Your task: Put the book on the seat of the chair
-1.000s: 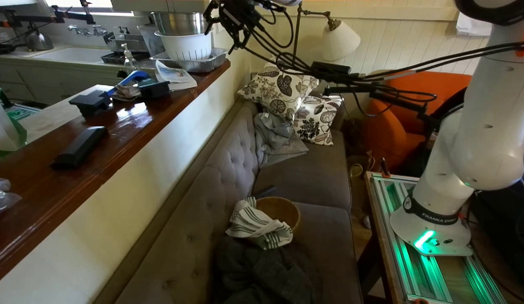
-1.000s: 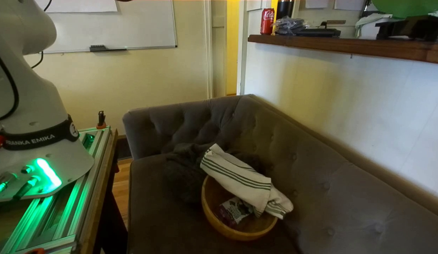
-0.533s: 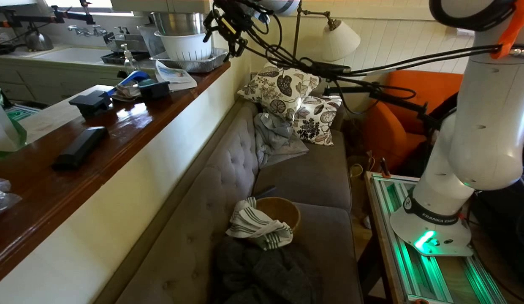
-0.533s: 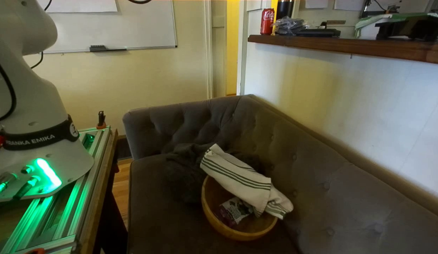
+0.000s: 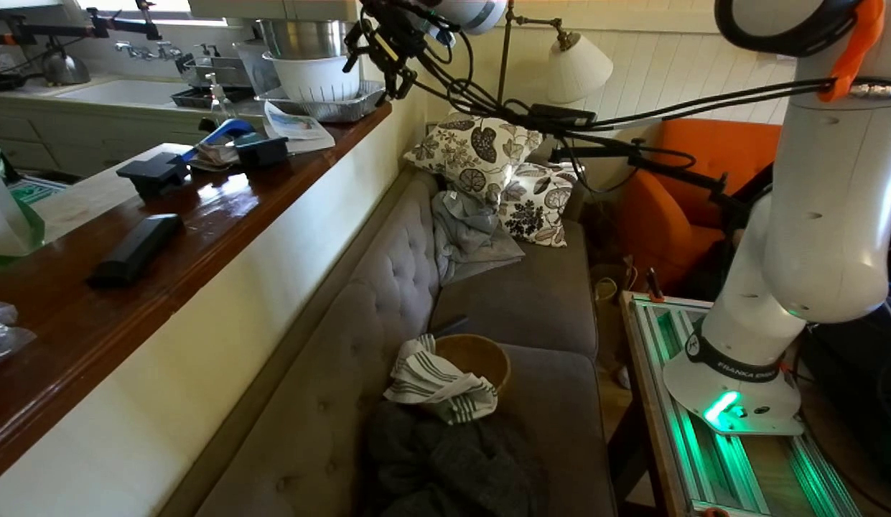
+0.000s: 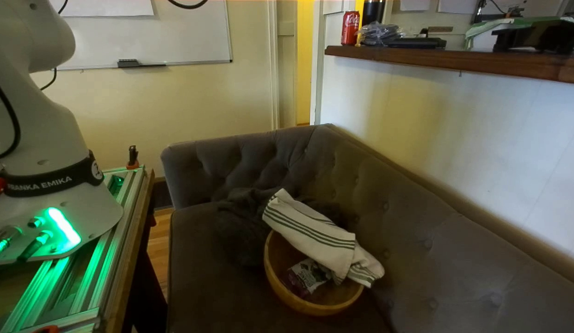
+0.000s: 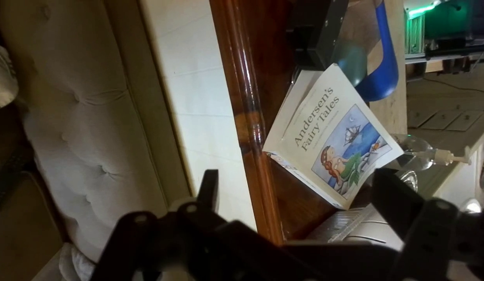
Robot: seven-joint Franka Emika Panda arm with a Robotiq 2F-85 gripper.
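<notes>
Cream book (image 7: 327,125) lay on wooden ledge (image 7: 267,78)

It bore the title Andersen's Fairy Tales, a black box (image 7: 318,35) just beside it. The gripper (image 7: 296,187), jaws spread wide, hung apart from it, holding nothing. In an exterior view an orange chair (image 5: 732,143) stood well apart, partly behind the robot arm (image 5: 818,251).

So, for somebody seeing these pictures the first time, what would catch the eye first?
Probably the book on the wooden counter, in the wrist view. Next, likely the green light on the robot's base in both exterior views, then the bowl on the sofa, a striped towel draped over it.
</notes>
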